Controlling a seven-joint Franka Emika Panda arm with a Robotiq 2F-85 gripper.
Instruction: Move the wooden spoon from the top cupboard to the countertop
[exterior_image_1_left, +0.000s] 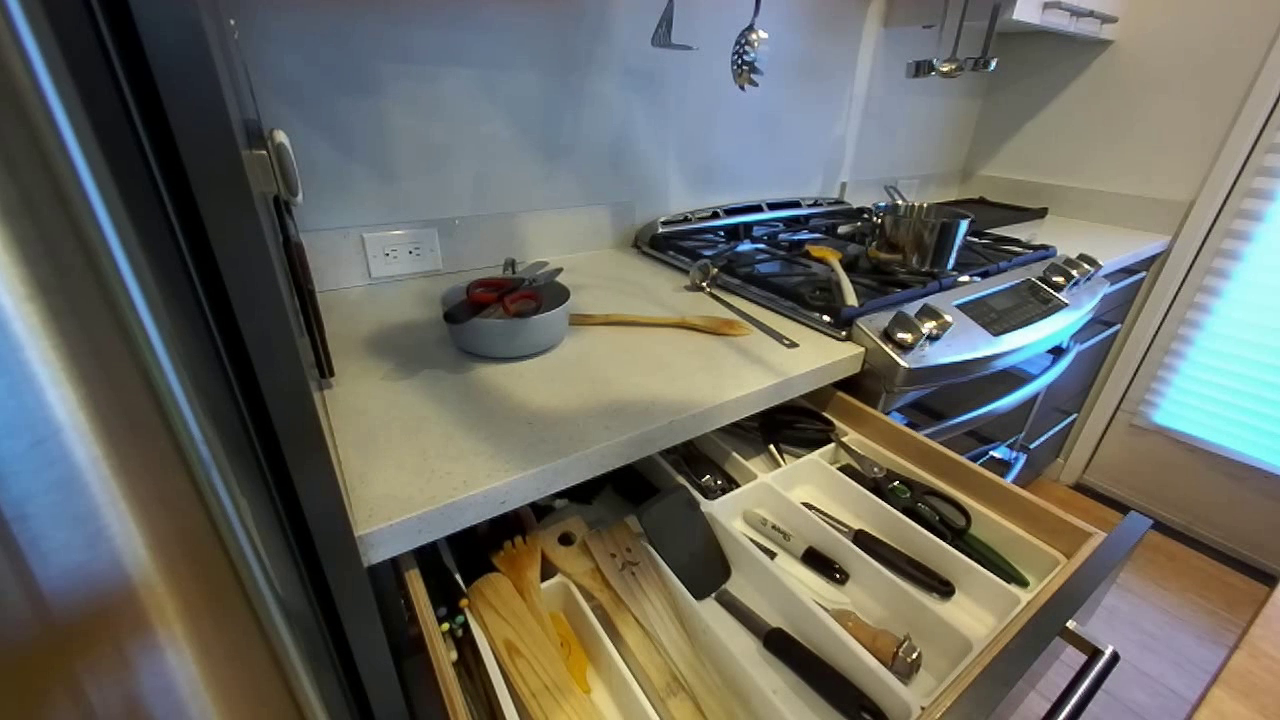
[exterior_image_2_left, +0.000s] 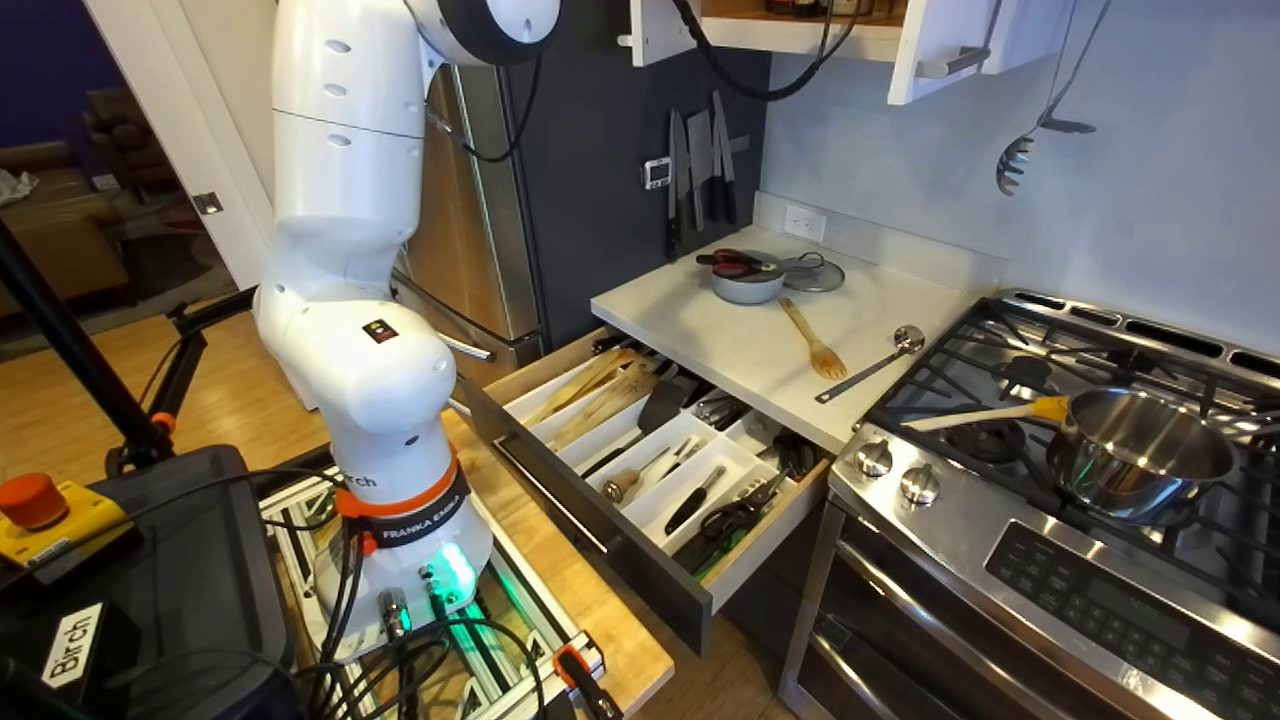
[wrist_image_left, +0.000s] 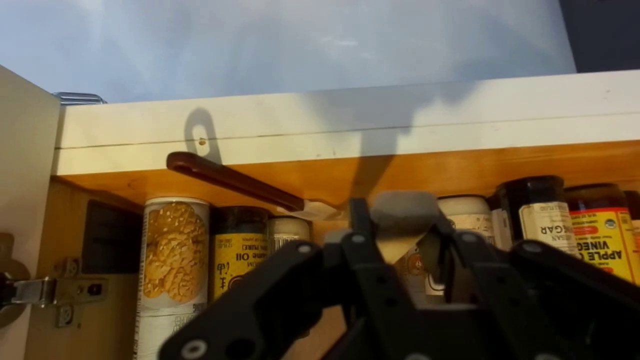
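The wrist view stands upside down and looks into the top cupboard (wrist_image_left: 310, 120). A utensil with a dark red-brown handle (wrist_image_left: 235, 180) lies on its shelf, handle sticking out past the edge. Its pale other end is partly hidden, so I cannot tell whether it is a spoon. My gripper (wrist_image_left: 396, 212) is beside it, fingers partly apart. A grey, round-edged thing shows between them; I cannot tell whether it is held or stands behind. The exterior views do not show the gripper. A light wooden spoon-like utensil (exterior_image_1_left: 660, 322) (exterior_image_2_left: 815, 345) lies on the countertop (exterior_image_1_left: 560, 410) (exterior_image_2_left: 700, 310).
Bottles and jars, such as a vinegar bottle (wrist_image_left: 602, 235) and a tall can (wrist_image_left: 175, 250), crowd the shelf. The cupboard door (wrist_image_left: 25, 175) is open. Below, a pot with scissors (exterior_image_1_left: 510, 330) and a ladle (exterior_image_1_left: 745, 310) lie on the countertop. The utensil drawer (exterior_image_2_left: 560, 530) is pulled out.
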